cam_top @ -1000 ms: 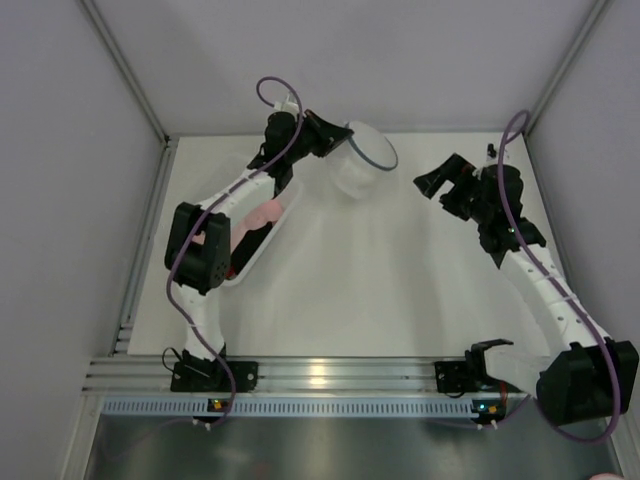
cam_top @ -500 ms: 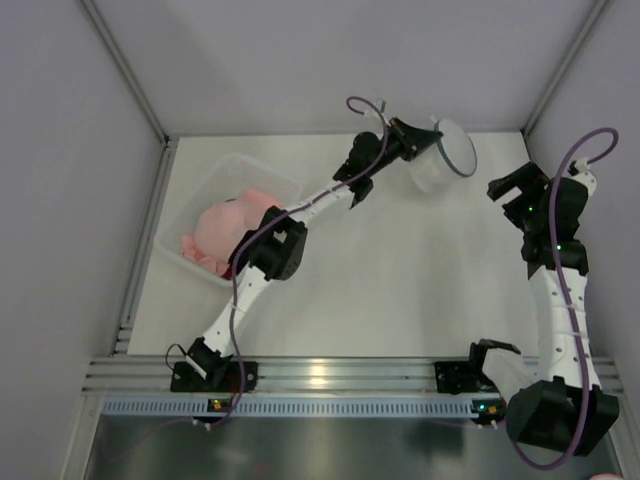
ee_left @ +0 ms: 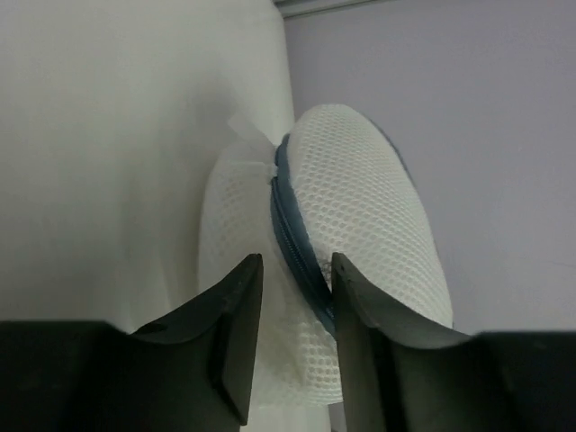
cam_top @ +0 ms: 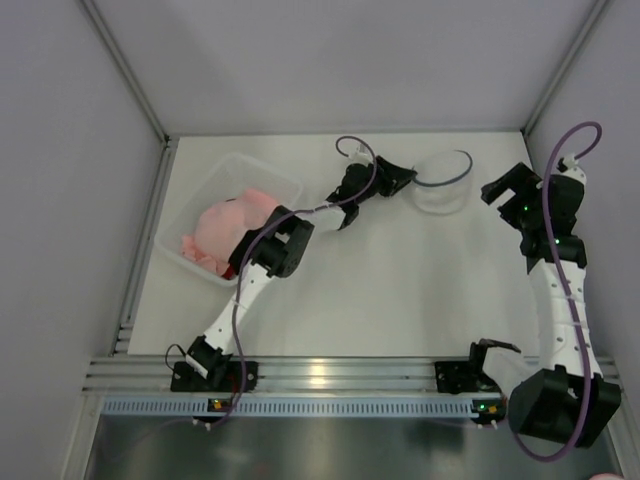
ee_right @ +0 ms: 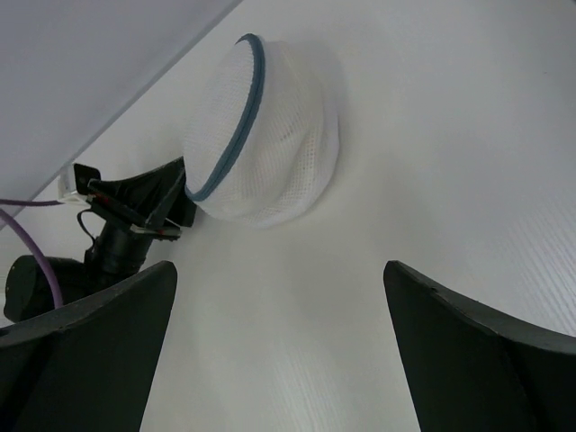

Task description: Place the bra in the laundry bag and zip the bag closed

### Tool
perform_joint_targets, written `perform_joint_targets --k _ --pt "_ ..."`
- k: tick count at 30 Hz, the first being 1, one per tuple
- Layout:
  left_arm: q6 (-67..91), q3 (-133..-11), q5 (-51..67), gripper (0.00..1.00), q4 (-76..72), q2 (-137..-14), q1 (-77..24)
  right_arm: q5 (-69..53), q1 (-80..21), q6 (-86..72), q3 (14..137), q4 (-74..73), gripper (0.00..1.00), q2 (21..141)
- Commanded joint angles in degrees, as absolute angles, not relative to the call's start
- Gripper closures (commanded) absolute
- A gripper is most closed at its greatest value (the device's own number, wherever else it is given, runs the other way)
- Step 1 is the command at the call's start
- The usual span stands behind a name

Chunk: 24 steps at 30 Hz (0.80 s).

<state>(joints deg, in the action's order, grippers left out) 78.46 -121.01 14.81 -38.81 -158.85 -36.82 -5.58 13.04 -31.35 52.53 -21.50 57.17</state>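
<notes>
The task was judged to be at an early stage, with little of it shown as done. The laundry bag (ee_right: 270, 153) was found at the far right part of the table (cam_top: 400, 290), propped on edge so that its dark rim (ee_right: 238, 126) ran up at a slant. It was being let go at the lower end of that rim by the left hand (cam_top: 408, 180), whose fingers were parted a little with nothing caught between them (the left wrist view showed this plainly). The right hand (cam_top: 503, 185) was held just beside the bag on its other side, spread wide and carrying nothing. The bra could not be made out with any certainty. No white garment was seen on the bare table, and whether anything lay inside the domed mesh could not be told through the weave. A clear plastic bin (cam_top: 285, 185) was seen well apart at the far left, with a pink cloth (cam_top: 225, 225) heaped in it, and a white piece might have been buried there. Along the stretch of rim that was visible the two halves met, but whether the zip was drawn could not be decided. Locating the bra, loading it and closing the zip were therefore reckoned as left to do.
</notes>
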Motion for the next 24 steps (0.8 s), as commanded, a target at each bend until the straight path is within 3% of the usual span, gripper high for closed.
perform_joint_targets --k 1,2,4,6,7,11,13,14,19,22,24 --pt "75.6 -116.9 20.0 0.55 -43.8 -150.5 -37.1 -7.3 13.5 -28.4 55.5 -20.7 0.01 56.8" --pt "74.6 -116.0 21.8 0.39 -43.8 -149.4 -36.9 -7.7 13.5 -27.6 56.3 -20.7 0.01 56.9" --pt "71.1 -114.1 22.9 0.3 -43.2 -145.4 -36.5 -9.0 13.6 -27.3 57.6 -20.7 0.01 57.2" --pt "68.5 -113.4 25.0 0.08 -41.5 -142.7 -35.7 -10.0 13.5 -27.4 59.5 -20.6 0.01 57.6" --pt "65.9 -113.2 26.0 0.02 -39.2 -139.6 -35.3 -10.5 13.5 -27.3 60.3 -20.9 0.01 57.7" --pt "59.4 -106.3 28.8 0.02 -33.3 -128.9 -32.4 -14.6 13.5 -25.1 65.2 -22.1 0.01 58.4" --pt "51.0 -104.2 28.5 0.02 -25.8 -121.2 -30.9 -17.6 13.5 -23.6 67.6 -23.6 0.0 59.2" --pt "47.0 -103.6 27.8 0.02 -14.7 -118.8 -29.5 -18.0 13.5 -22.6 69.7 -25.5 0.01 59.8" --pt "19.4 -104.1 9.2 0.01 17.7 -103.1 -28.2 -21.8 13.5 -20.0 69.0 -20.3 0.01 56.5" --pt "15.7 -96.9 -8.1 0.02 25.6 -92.1 -27.4 -22.7 13.6 -20.0 66.6 -16.0 0.01 53.0" --pt "15.2 -89.1 -11.1 0.01 28.5 -86.2 -25.3 -22.9 13.5 -19.9 64.5 -13.5 0.01 50.8"
